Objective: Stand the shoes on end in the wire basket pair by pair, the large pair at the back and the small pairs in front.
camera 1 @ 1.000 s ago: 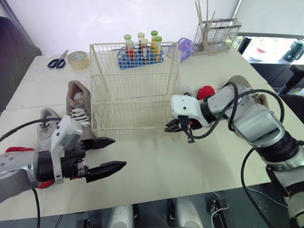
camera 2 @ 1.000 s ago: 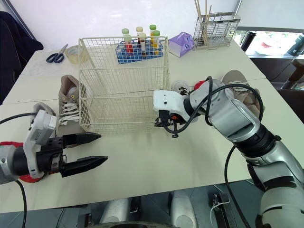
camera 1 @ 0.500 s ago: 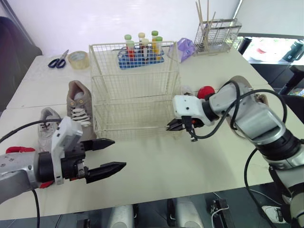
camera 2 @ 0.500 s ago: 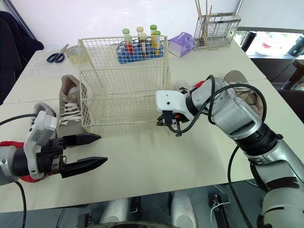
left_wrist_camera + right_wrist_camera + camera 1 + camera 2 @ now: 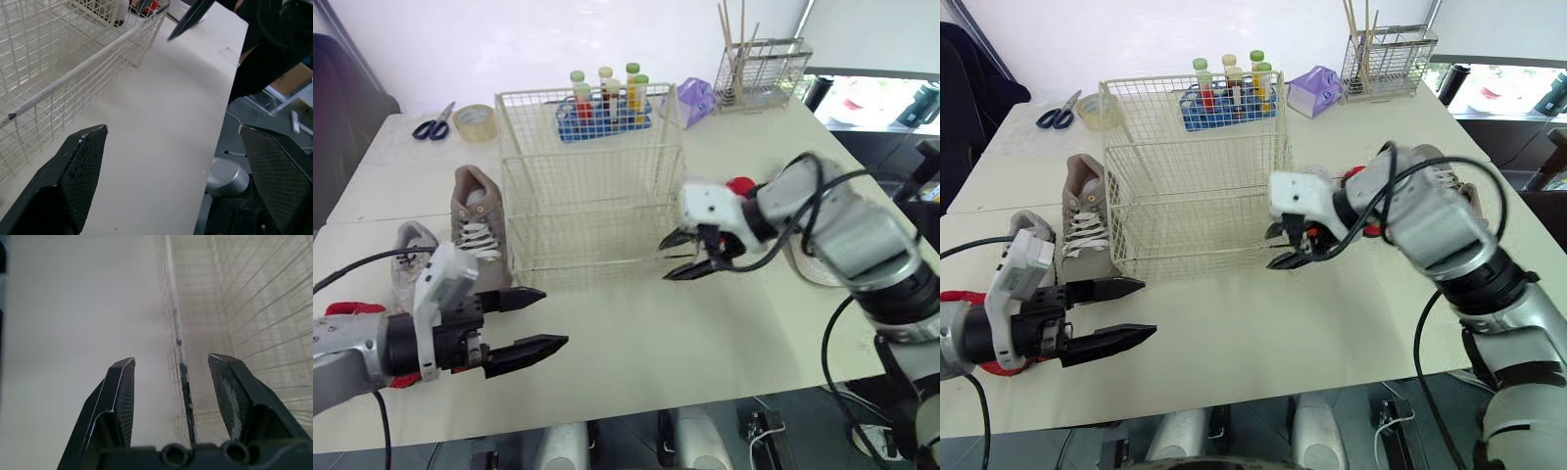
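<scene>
Shoes on the table's (image 5: 636, 343) left side number three: a grey-white low sneaker (image 5: 414, 245), a taupe high-top (image 5: 475, 217) and a red one partly hidden under the left gripper. The first two lie side by side, just behind and outward of the left gripper (image 5: 553, 316). The high-top is just beside the left wall of the one wire basket (image 5: 592, 186). Far beyond them, at the table's back edge, are one pair of scissors (image 5: 433, 127) and one tape roll (image 5: 473, 121).

The left gripper hovers over bare tabletop with its two fingers spread wide and nothing between them. The basket's near left corner is just ahead of its tips.

Behind the basket stands a blue tube rack (image 5: 605, 106) of capped tubes.

The right gripper (image 5: 666, 258) is at the basket's near right corner, its fingers parted. In the right wrist view the basket's wall edge runs between them, touched by neither pad. A small red thing (image 5: 739, 186) shows just behind this gripper, too hidden to name.

Farther back on the right stand one purple box (image 5: 695, 98) and one wire holder (image 5: 759, 73) with thin sticks (image 5: 729, 34).
</scene>
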Tool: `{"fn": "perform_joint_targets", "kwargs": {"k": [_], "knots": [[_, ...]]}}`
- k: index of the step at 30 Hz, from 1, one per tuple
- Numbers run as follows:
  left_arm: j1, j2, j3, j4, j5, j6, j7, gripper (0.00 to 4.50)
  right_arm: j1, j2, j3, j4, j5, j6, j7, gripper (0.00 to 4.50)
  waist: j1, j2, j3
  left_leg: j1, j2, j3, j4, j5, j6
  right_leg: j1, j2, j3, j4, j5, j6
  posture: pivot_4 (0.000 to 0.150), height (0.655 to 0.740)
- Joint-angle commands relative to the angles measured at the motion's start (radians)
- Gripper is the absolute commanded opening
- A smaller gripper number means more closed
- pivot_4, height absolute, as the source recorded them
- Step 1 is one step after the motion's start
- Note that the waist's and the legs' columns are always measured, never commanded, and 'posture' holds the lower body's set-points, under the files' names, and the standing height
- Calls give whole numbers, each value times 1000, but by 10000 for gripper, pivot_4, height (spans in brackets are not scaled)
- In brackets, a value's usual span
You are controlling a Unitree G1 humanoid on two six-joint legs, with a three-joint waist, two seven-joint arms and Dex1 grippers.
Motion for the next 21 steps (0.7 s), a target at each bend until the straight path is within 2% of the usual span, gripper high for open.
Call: {"fn": "perform_joint_targets", "kwargs": {"k": [1, 4, 6, 8, 9, 13, 16, 18, 21], "knots": [[-13, 0, 20, 25, 3, -1, -42, 45000, -100, -19, -264, 10, 260, 239, 52, 26346, 1, 0, 0, 0, 0, 0, 0, 0, 0, 0, 0, 0, 0, 0, 0, 1500, 7400], [-71, -5, -35, 44, -23, -10, -44, 45000, -145, 2, -472, 104, 427, 378, 29, 26346, 3, 0, 0, 0, 0, 0, 0, 0, 0, 0, 0, 0, 0, 0, 0, 1500, 7400], [-144, -12, -100, 49, -36, -18, -41, 45000, -131, 24, -585, 190, 417, 375, -79, 26346, 4, -2, -1, 0, 0, -1, 0, 0, 0, 1, 0, 0, -1, 0, 0, 1500, 7400], [-236, -28, -181, 49, -26, -21, -40, 45000, -53, 28, -625, 248, 311, 263, -233, 26346, 4, -7, -4, 0, 0, 0, 0, 0, 0, 2, 0, 0, -1, 0, -1, 1500, 7400], [-285, -40, -224, 47, -16, -23, -36, 45000, 8, -1, -628, 258, 277, 218, -259, 26346, 6, -9, -5, 1, 0, 0, 0, 0, 0, 2, 0, 0, -1, 0, -1, 1500, 7400], [-491, -123, -401, 27, 30, -29, -18, 45000, 321, -75, -791, 211, 177, 51, -371, 44278, 33, -9, -6, -1, -2, 1, 0, -1, 2, 2, -1, 2, -1, 2, 3, 1500, 7400], [-578, -162, -477, 18, 66, -24, -30, 45000, 586, -47, -912, 80, 65, -152, -483, 44840, 38, -6, -5, -1, -2, 3, 0, -1, 3, 0, 0, 4, 0, 5, 8, 1500, 7400], [-626, -171, -519, 11, 100, -24, -54, 45000, 719, 39, -1032, -46, 46, -147, -591, 44840, 38, -6, -5, 0, -2, 3, 0, -1, 3, 0, 1, 4, 1, 4, 9, 1500, 7400], [-687, -201, -554, 27, 102, -24, -63, 45000, 830, 129, -1175, -144, 50, -90, -705, 44840, 39, -5, -5, 2, 1, 0, 0, 0, 2, 1, 5, 4, 1, 4, 9, 1500, 7400]]}}
